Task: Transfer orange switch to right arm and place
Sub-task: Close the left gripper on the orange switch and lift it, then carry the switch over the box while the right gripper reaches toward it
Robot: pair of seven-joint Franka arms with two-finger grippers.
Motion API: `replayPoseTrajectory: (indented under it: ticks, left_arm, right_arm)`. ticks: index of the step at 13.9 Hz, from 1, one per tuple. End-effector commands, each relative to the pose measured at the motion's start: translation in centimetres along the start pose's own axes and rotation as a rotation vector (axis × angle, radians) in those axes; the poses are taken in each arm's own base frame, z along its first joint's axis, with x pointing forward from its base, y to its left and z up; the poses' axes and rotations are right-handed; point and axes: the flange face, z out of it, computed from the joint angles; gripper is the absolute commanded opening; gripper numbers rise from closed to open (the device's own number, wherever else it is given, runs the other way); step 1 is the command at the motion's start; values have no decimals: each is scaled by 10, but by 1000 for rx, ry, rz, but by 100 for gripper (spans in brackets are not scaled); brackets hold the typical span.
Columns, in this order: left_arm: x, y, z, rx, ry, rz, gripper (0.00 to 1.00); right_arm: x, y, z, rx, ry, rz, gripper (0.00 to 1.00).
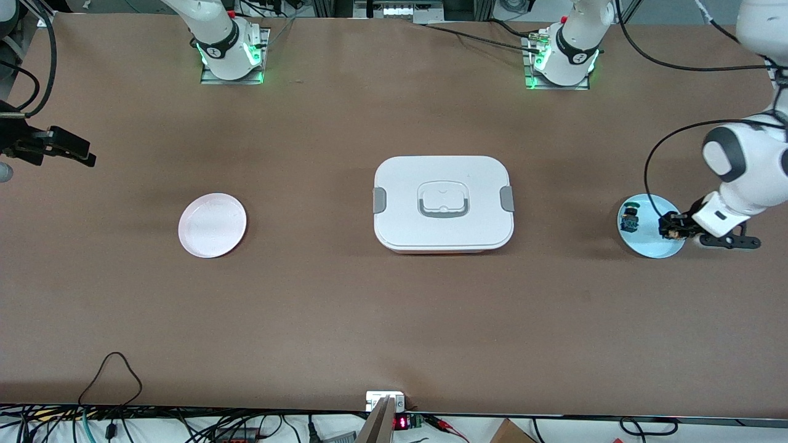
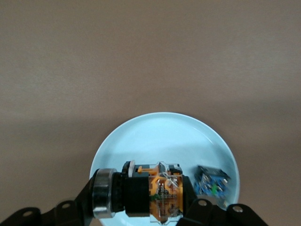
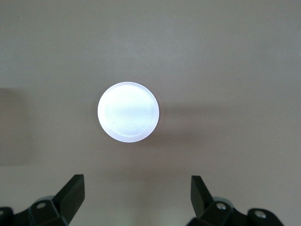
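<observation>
1. Gripping the orange switch point(image 2: 150, 195), your left pincer point(image 1: 672, 226) sits over the light blue plate point(image 1: 646, 246) at the left arm's end of the desk point(image 1: 394, 320); its fingers point(image 2: 207, 212) are clamped on the switch body.
2. In the left wrist view you see the switch lying sideways between the fingers, silver ring at one end, clear orange housing at the other; whether it touches the plate, you cannot tell.
3. The green-capped switch point(image 1: 630, 216) lies on the same plate, just beside the held one and apart from it.
4. Your right pincer point(image 1: 68, 151) waits above the right arm's end of the desk, spread wide and holding nothing.
5. The pink plate point(image 1: 212, 225) lies bare toward the right arm's end.
6. The white lidded box point(image 1: 443, 204) stands mid-desk, between the two plates.
</observation>
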Motion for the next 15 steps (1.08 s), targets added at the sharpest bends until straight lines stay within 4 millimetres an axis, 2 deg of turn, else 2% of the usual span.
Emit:
replayPoseTrajectory:
  ticks: [1,2,4,7,8,11,13,15]
  left_arm:
    - [22,10,-47,-46,-82,63,30]
    - [26,17,-54,-65,-100,93,30]
    - [35,31,-62,-157,-47,286,31]
    - [41,44,-51,-334,83,513,32]
    - [43,52,-50,-374,119,567,32]
    - [43,96,-43,-541,159,852,32]
    - [44,119,-23,-691,249,907,32]
    - [44,156,-13,-923,364,944,30]
  right_arm:
    - [-3,-1,-2,11,-6,-1,100]
    - [-3,-1,-1,11,-7,-1,100]
    - [-2,-2,-1,11,-7,-3,100]
    - [-11,1,-5,25,-60,-8,100]
    - [-11,-5,-5,77,-61,-12,100]
    - [-17,-31,-14,377,-86,-26,100]
    - [-14,-47,-16,562,-91,-32,100]
    - [-7,-66,-15,712,-98,-41,100]
